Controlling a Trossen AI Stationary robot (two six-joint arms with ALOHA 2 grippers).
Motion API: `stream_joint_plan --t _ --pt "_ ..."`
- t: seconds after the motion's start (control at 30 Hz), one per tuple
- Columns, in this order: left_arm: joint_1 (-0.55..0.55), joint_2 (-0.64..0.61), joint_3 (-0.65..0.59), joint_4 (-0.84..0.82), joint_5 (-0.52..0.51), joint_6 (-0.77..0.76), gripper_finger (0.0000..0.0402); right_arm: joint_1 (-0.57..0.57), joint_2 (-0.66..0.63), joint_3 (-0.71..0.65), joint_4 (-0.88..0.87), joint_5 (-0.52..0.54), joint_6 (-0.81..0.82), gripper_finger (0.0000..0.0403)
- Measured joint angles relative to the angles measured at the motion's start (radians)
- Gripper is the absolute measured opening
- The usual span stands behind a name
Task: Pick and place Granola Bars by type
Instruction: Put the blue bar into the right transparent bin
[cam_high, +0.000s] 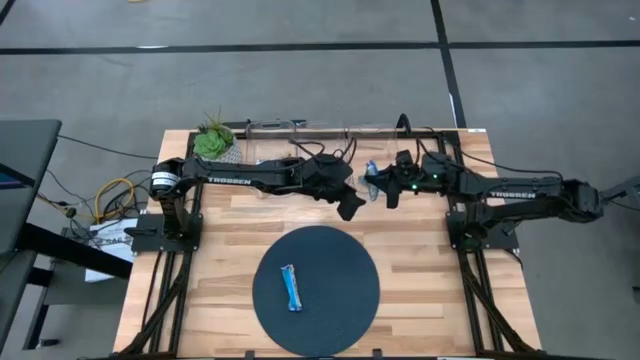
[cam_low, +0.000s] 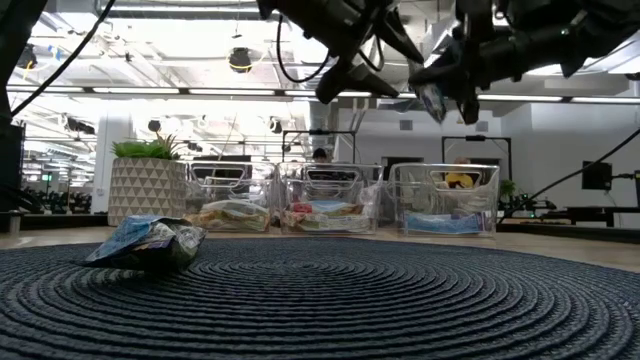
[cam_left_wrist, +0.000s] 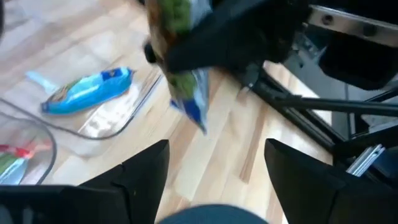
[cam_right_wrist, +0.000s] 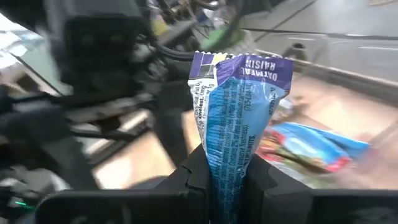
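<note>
Right gripper (cam_right_wrist: 227, 180) clamped tight on a blue granola bar (cam_right_wrist: 239, 118), purple end seal printed OATMEAL RAISIN. Held around its middle, long axis crosswise to the fingers. Seen from above: right gripper (cam_high: 392, 190) up over the back middle of the table, held bar (cam_high: 372, 177) lying across the fingertips, running roughly front-to-back. From table height: same bar (cam_low: 432, 100) hanging high in the air, tilted.

Left gripper (cam_left_wrist: 214, 171) spread wide, nothing between the fingers (cam_left_wrist: 146, 171). From above: left gripper (cam_high: 350, 205) just beside the right one, near the table middle, slightly nearer the mat. From its wrist camera: held bar (cam_left_wrist: 186, 74) right ahead, long axis steeply angled, blue end down.

Second blue bar (cam_high: 290, 288) lying flat on the round dark mat (cam_high: 350, 310), left of mat centre, long axis roughly front-to-back, slight tilt. From table height: end-on, crumpled wrapper (cam_low: 145, 243) resting on the woven mat (cam_low: 400, 310).

Three clear bins (cam_low: 330, 198) in a row along the back edge, wrapped bars inside each, types hard to tell. One bright blue bar (cam_left_wrist: 87, 92) lying inside a bin, long axis roughly level with the bin floor.

Potted plant (cam_high: 212, 142) at the back left corner.
</note>
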Motion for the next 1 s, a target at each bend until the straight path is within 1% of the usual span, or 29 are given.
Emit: stream_joint_plan --t 0.37,0.5,0.63,0.8,1.0 --pt "0.0 0.0 0.0 -0.06 0.006 -0.034 0.0259 -0.18 0.0 0.0 -0.141 0.006 -0.306 0.0034" --pt "0.0 0.0 0.0 -0.084 0.007 -0.048 0.0259 -0.231 0.0 0.0 -0.187 0.045 -0.415 0.0035" --pt "0.0 0.0 0.0 -0.111 0.008 -0.06 0.0259 -0.255 0.001 0.018 -0.239 0.083 -0.524 0.0034" --pt "0.0 0.0 0.0 -0.121 0.015 -0.061 0.0259 -0.261 0.001 0.062 -0.302 0.089 -0.624 0.0034" --pt "-0.001 0.0 0.0 -0.12 0.017 -0.061 0.0258 -0.261 0.06 0.102 -0.392 0.09 -0.659 0.0035"
